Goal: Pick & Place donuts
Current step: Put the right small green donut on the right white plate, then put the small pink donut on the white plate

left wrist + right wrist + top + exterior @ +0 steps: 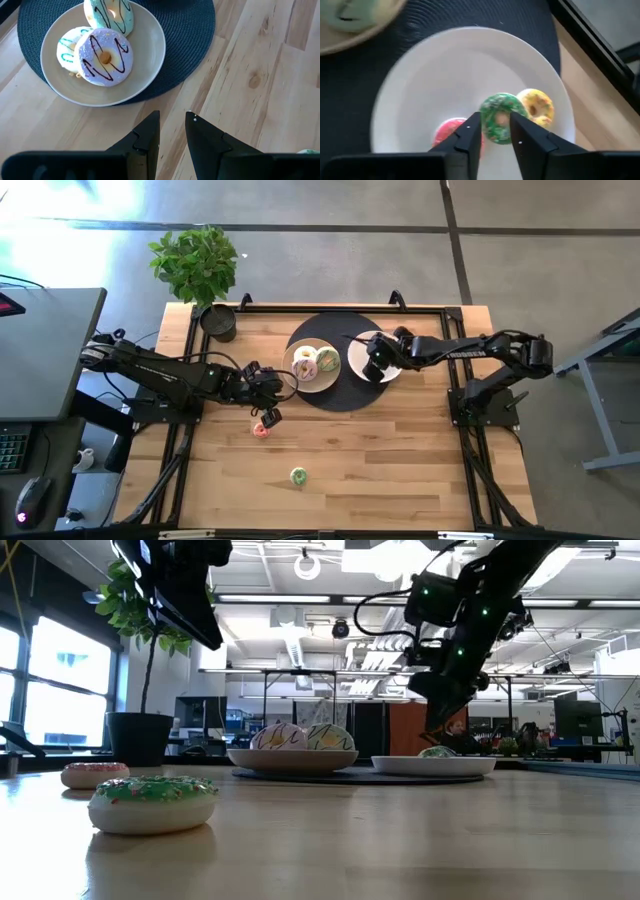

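While the right gripper (pixel 495 131) hovers over the white plate (pixel 435 85), its jaws are closing around a green donut (pixel 501 117) beside yellow (pixel 537 106) and pink (pixel 449 133) minis, apparently sorted there by size. 3 larger donuts fill the cream plate (pixel 147 60). Left gripper (pixel 172 131) waits, jaws parted and empty; 2 donuts lie on the desk (pixel 400 470).

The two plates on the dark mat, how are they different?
The cream plate carries three larger donuts, the purple-iced one on top; the white plate carries mini donuts: green, yellow, pink. The cream plate is deeper, bowl-like; the white plate is flatter. The right claw hangs over the white plate; the left claw is beside the cream plate, over wood. Both plates are round and share the mat.
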Controlling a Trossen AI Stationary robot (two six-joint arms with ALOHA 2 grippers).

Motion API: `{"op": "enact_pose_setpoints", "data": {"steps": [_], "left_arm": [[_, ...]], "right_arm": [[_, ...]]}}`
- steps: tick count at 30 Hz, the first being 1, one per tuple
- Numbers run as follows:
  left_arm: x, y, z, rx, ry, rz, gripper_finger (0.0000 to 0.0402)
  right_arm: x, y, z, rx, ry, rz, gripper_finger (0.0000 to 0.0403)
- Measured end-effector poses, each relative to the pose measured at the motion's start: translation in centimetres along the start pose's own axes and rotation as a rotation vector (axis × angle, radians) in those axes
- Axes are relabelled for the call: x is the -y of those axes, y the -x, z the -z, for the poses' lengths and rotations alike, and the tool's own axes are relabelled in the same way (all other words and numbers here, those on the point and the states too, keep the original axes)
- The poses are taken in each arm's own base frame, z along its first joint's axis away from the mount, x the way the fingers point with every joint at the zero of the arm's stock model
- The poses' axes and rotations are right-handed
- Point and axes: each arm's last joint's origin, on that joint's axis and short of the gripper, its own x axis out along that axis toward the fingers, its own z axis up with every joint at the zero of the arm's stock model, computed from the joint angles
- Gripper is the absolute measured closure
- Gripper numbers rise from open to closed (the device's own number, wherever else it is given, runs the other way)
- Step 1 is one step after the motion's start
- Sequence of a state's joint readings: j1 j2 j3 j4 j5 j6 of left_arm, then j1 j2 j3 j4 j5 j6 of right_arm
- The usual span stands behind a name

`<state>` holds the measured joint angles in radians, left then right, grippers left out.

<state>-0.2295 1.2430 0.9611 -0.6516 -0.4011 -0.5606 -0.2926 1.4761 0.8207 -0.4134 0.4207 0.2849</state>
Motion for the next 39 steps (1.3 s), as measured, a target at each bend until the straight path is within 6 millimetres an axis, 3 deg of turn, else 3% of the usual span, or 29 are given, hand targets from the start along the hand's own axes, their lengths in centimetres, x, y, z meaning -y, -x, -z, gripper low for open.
{"op": "enact_pose_setpoints", "data": {"steps": [7,15,19,24,31,39], "left_arm": [[0.1,0.0,0.0,-0.014,-0.003,0.022,0.0312],[0.1,0.0,0.0,-0.013,-0.006,0.022,0.0312],[0.1,0.0,0.0,-0.014,-0.006,0.022,0.0312],[0.1,0.0,0.0,-0.013,-0.007,0.021,0.0312],[0.1,0.0,0.1,-0.021,-0.006,0.035,0.0312],[0.1,0.0,0.0,-0.018,0.000,0.040,0.0312]], "right_arm": [[2.4,-0.9,1.2,-0.187,-0.037,0.052,0.0394],[2.7,-3.4,1.3,-0.248,-0.119,0.017,0.0399],[2.5,-4.1,0.8,-0.196,-0.138,-0.020,0.0400],[2.3,-4.2,-0.5,-0.085,-0.134,-0.044,0.0400],[2.3,-4.0,-0.9,-0.067,-0.061,-0.039,0.0401],[2.7,-3.3,-0.3,-0.087,0.027,0.164,0.0401]]}}
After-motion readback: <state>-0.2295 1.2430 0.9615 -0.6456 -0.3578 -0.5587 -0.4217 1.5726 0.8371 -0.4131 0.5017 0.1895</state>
